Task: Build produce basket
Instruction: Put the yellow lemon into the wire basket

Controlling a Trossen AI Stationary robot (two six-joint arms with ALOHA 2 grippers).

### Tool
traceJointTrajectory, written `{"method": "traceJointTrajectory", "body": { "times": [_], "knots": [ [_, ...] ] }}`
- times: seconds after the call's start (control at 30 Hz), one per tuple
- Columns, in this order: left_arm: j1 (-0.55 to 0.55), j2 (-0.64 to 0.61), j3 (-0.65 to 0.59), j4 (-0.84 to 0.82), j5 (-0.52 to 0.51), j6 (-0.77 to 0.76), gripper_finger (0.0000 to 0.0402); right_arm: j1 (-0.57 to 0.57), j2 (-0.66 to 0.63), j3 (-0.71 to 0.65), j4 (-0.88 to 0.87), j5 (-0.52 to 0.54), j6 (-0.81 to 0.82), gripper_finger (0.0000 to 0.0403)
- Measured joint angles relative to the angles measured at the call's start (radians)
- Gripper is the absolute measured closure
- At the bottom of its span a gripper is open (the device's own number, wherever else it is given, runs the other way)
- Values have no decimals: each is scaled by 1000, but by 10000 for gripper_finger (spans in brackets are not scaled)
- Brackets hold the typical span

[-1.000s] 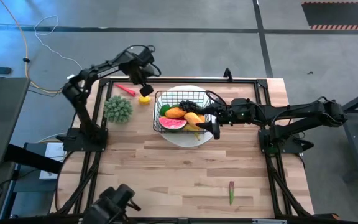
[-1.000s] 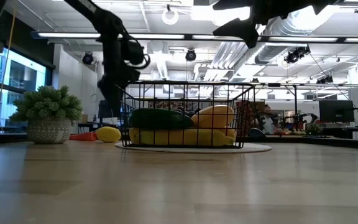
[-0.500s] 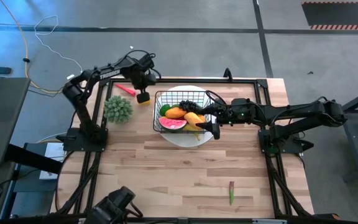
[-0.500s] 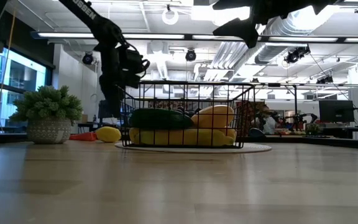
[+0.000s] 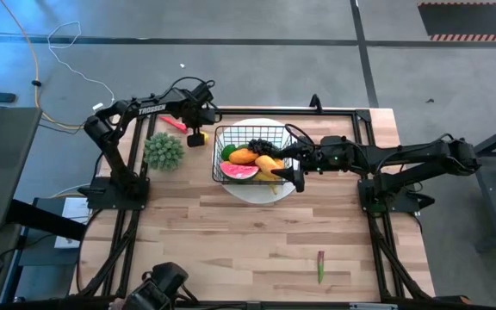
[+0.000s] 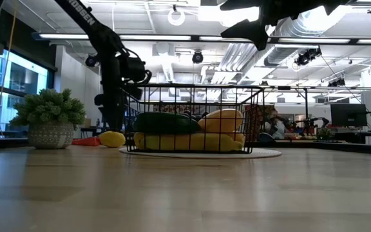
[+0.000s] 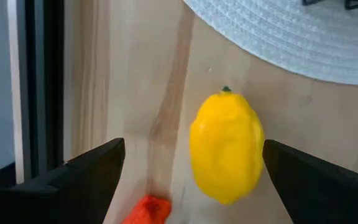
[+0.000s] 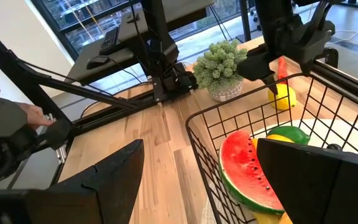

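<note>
Basket (image 5: 257, 155) holding watermelon slice (image 5: 239, 171), mango (image 5: 242, 157), grapes (image 5: 261, 145)

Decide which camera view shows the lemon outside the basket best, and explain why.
The left wrist view: the lemon fills the frame between the open left gripper fingers. The high view shows a sliver beside the gripper, the low view its side, the right wrist view a small distant shape.
</note>
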Motion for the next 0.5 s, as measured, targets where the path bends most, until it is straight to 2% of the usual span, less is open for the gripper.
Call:
{"method": "traceJointTrajectory", "body": {
  "times": [0.23,0.5],
  "knots": [
    [-5,0,-66,19,-41,85,30,0,0,0,-5,0,0,109],
    [-13,0,-125,93,-41,60,30,0,0,0,-6,5,0,109]
  ]
}}
